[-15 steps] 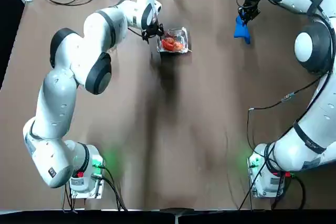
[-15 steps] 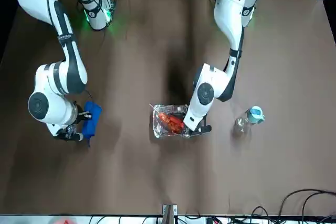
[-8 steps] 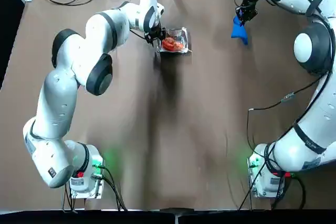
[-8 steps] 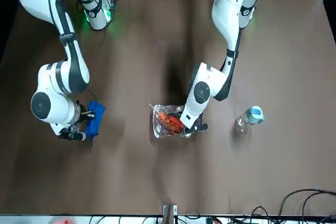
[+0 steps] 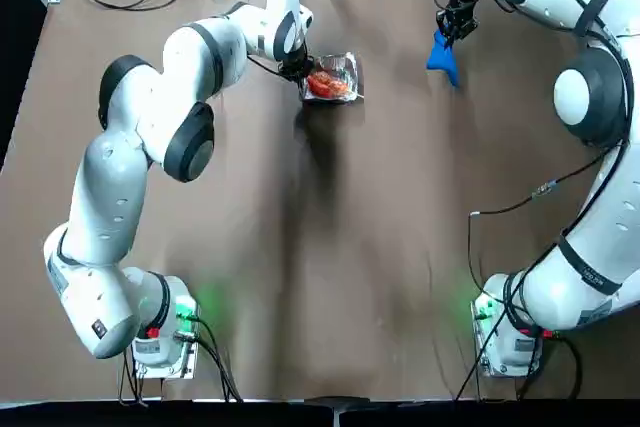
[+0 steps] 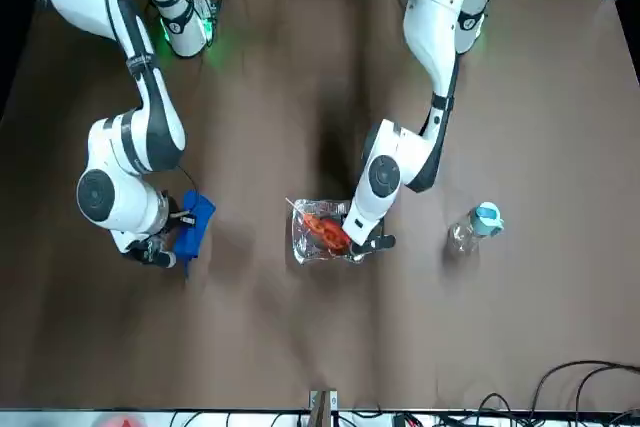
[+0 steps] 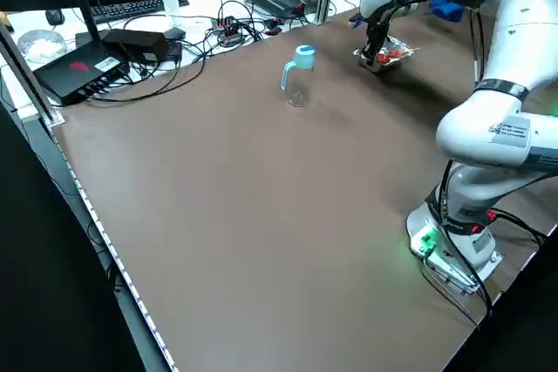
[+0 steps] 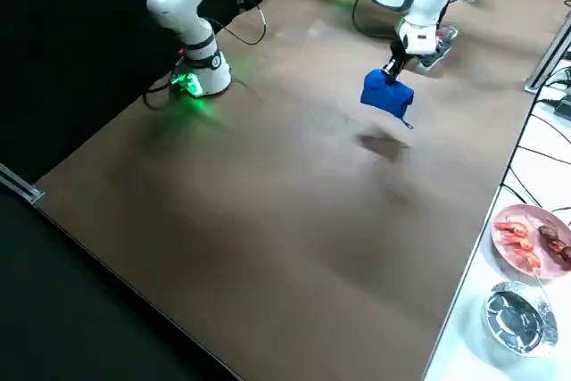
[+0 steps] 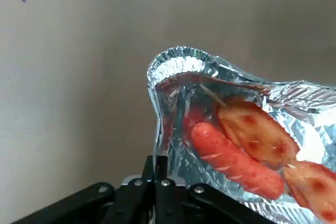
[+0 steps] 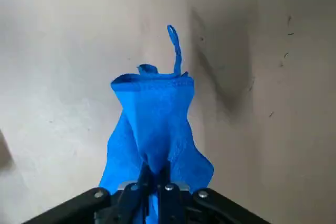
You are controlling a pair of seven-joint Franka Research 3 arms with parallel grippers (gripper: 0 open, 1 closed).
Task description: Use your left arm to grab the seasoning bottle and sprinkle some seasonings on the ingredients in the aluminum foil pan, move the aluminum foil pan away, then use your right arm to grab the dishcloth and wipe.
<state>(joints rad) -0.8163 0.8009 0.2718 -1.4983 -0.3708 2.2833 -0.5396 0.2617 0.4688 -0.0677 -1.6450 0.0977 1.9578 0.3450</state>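
Probably foil pan [image 9: 181,61] is light, bends easy; L gripper [image 9: 155,169] pinches its rim, fingers nearly closed, best spot. R gripper [image 10: 156,177] grips soft cloth [image 10: 152,124] above table, closed on it.

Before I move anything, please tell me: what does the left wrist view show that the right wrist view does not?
Only left wrist view: the crinkled silver foil pan with orange-red food pieces, the left pincer closed on its edge.

Only right wrist view: the bright blue cloth with a loop, gripped by the right pincer above the table.

Both: the brown table and a dark two-finger pincer.
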